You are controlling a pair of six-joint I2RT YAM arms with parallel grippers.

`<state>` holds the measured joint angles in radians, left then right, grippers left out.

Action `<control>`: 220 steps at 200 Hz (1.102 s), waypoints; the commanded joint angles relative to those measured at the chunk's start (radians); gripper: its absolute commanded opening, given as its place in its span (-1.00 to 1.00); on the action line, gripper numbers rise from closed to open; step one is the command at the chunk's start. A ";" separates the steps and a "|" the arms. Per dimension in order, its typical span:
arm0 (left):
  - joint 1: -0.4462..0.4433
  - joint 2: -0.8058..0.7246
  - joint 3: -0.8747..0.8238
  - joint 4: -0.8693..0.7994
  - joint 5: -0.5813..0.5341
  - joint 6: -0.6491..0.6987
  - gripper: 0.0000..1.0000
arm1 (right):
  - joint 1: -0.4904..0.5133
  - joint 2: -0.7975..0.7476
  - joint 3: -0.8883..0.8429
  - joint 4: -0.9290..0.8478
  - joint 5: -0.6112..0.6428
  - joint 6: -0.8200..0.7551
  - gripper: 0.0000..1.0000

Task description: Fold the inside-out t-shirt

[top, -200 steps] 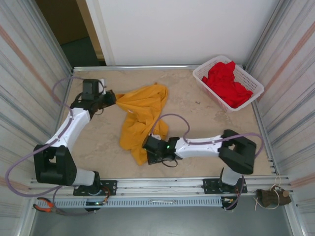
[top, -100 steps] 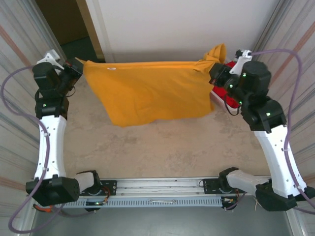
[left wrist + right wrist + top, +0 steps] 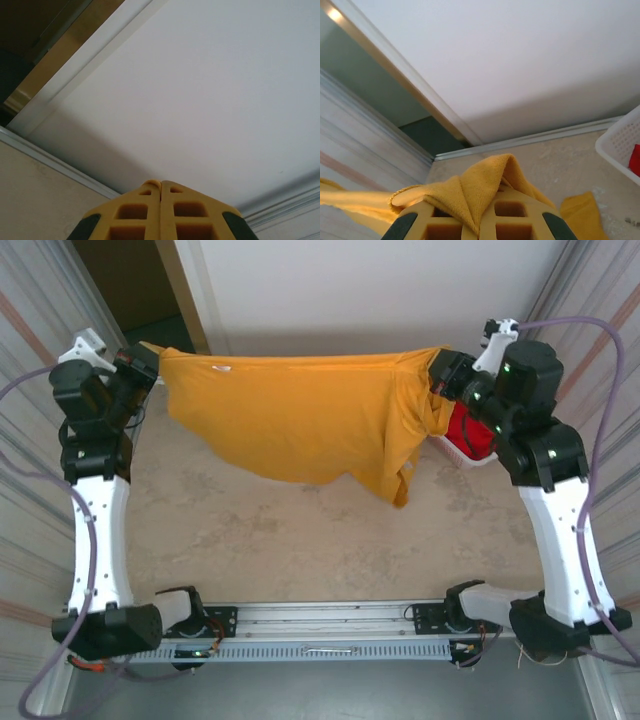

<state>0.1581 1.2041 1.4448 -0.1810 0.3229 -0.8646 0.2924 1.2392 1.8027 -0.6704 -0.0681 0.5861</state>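
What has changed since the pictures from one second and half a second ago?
Both arms rose from the table and spread apart, lifting the crumpled t-shirt and stretching it in the air. In the last half second its right side sagged lower. The left fingers and right fingers stayed shut on it; the red garment stayed in its basket.

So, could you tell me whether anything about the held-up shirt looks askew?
The t-shirt hangs stretched between the left gripper and the right gripper, but unevenly: near the right gripper a bunched flap droops well below the rest.
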 commanded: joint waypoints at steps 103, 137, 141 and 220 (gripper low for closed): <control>0.015 0.431 0.581 0.012 0.029 -0.010 -1.00 | -0.187 0.609 0.838 0.086 -0.298 0.161 -1.00; 0.015 0.228 0.266 0.091 0.057 -0.023 -1.00 | -0.147 0.373 0.343 0.218 -0.292 0.128 -1.00; 0.014 0.195 0.208 0.101 0.058 -0.023 -1.00 | -0.140 0.339 0.268 0.240 -0.289 0.126 -1.00; -0.229 -0.669 -1.011 -0.039 -0.137 -0.083 -1.00 | 0.172 -0.083 -1.101 0.486 -0.032 0.200 -1.00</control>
<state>0.0208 0.8062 0.6411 -0.1116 0.2996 -0.8883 0.3595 1.2293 0.9009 -0.2352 -0.2417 0.7387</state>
